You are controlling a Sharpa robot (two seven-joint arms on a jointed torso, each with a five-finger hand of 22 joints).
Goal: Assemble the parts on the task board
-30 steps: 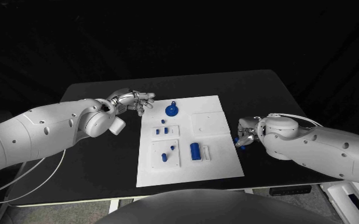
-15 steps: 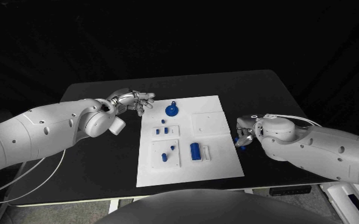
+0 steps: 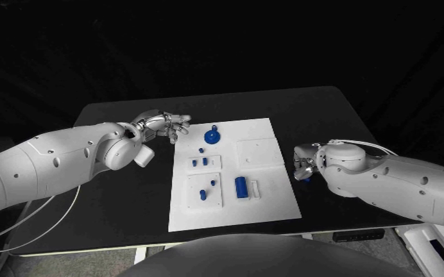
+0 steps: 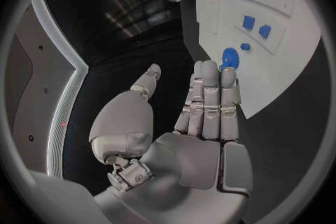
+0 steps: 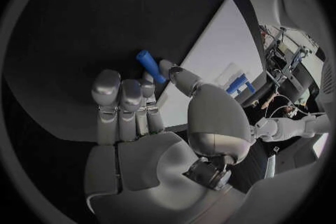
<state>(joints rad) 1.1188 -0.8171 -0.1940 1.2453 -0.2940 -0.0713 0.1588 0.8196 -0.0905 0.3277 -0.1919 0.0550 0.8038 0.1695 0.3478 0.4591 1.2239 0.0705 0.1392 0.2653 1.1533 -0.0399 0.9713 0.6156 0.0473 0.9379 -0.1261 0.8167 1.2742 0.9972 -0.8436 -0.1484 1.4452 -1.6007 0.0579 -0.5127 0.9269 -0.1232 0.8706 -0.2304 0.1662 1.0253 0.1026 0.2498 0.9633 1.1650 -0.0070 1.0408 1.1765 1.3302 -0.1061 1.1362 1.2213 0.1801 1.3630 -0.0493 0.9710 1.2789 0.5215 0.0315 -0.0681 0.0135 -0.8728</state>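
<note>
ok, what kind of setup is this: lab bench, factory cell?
Most likely a robot lab test bench, not a production line: a black table against a dark backdrop carries just a flat white task board with small blue plastic parts, between two white arms with silver hands.

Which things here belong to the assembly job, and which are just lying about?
Job: task board; round blue part; blue cylinder; small blue peg pinched in the right hand.
Lying about: black table; left hand, holding nothing.
</note>
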